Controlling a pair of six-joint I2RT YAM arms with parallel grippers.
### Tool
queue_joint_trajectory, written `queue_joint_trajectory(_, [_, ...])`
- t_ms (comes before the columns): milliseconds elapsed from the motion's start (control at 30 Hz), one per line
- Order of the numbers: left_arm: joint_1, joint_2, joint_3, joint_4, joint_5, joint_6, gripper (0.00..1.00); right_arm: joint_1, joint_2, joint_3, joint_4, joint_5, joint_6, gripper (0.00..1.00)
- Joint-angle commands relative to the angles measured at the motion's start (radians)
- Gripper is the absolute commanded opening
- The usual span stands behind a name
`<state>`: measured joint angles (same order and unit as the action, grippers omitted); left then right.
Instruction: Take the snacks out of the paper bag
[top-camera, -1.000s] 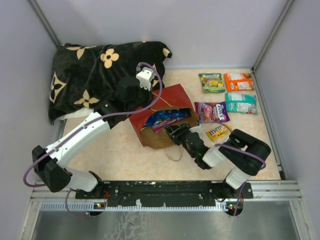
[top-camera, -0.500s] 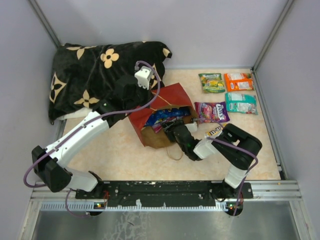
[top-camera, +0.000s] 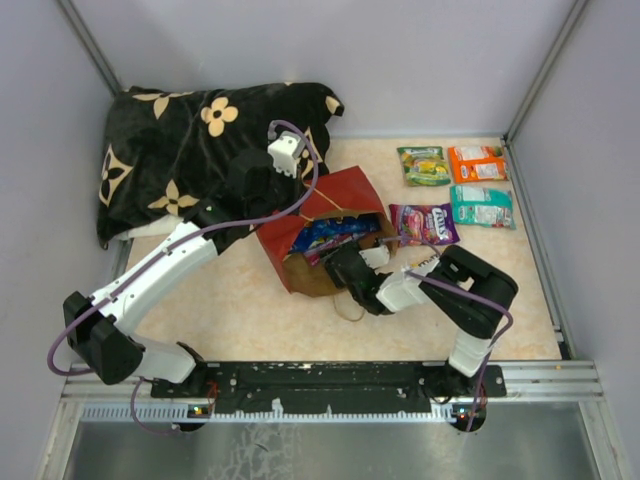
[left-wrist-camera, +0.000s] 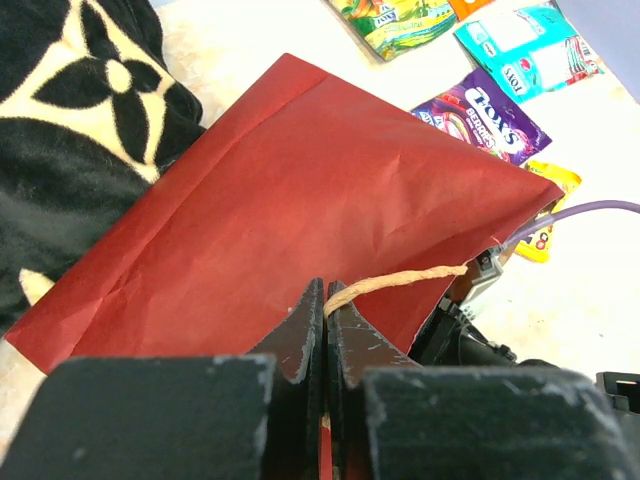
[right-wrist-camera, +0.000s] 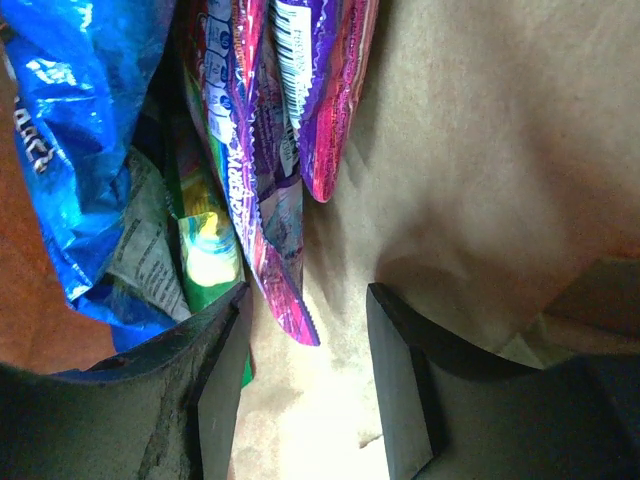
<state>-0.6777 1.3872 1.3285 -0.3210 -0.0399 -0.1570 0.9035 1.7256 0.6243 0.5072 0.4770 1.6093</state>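
Our left gripper (left-wrist-camera: 325, 315) clamps the twine handle (left-wrist-camera: 400, 280) of the paper bag (top-camera: 345, 195), mid-frame in the top view, so its mouth gapes for our right gripper (right-wrist-camera: 305, 390), fingers spread and empty, just short of the purple packet (right-wrist-camera: 265, 150) and blue Doritos bag (right-wrist-camera: 60, 120) inside.

Matt red paper bag (left-wrist-camera: 280, 190) w/ kraft inside, glossy packets (right-wrist-camera: 240, 130), plush pillow (top-camera: 180, 150).
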Motion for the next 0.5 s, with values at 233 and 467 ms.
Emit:
queue_joint_trajectory(233, [0.013,-0.013,-0.005,0.038,0.004,-0.003,0.00,-0.025,0.147,0.102,0.069,-0.011,-0.002,0.45])
queue_joint_trajectory(467, [0.015,-0.011,-0.003,0.036,0.009,-0.002,0.00,0.025,0.057,0.015,0.109,-0.031,-0.115,0.00])
